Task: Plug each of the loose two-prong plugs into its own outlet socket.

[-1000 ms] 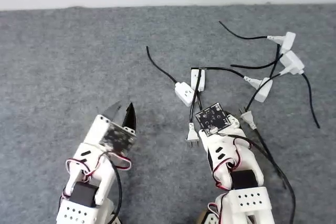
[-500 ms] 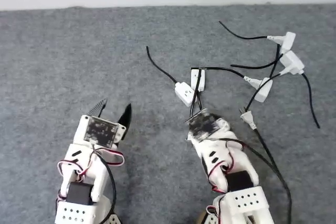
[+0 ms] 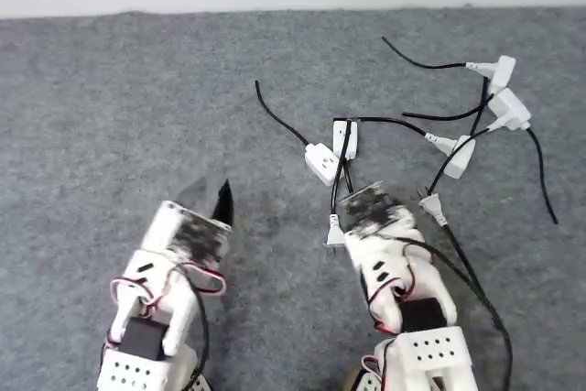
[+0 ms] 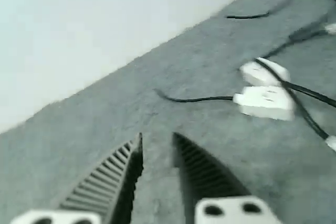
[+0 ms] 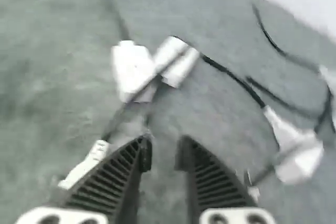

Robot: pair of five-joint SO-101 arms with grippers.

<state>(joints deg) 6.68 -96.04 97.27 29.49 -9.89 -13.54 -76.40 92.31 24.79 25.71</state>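
White two-prong plug on black cord [image 3: 335, 233]: just beside my right gripper [image 5: 161, 156], left-arm side, lengthwise along my reach. Jaws slightly parted, holding nothing.

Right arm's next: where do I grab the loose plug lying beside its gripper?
Probably best to take the plug by its white body, from above, the right gripper closing across its width. It lies flat on the mat, its cord running off toward the sockets.
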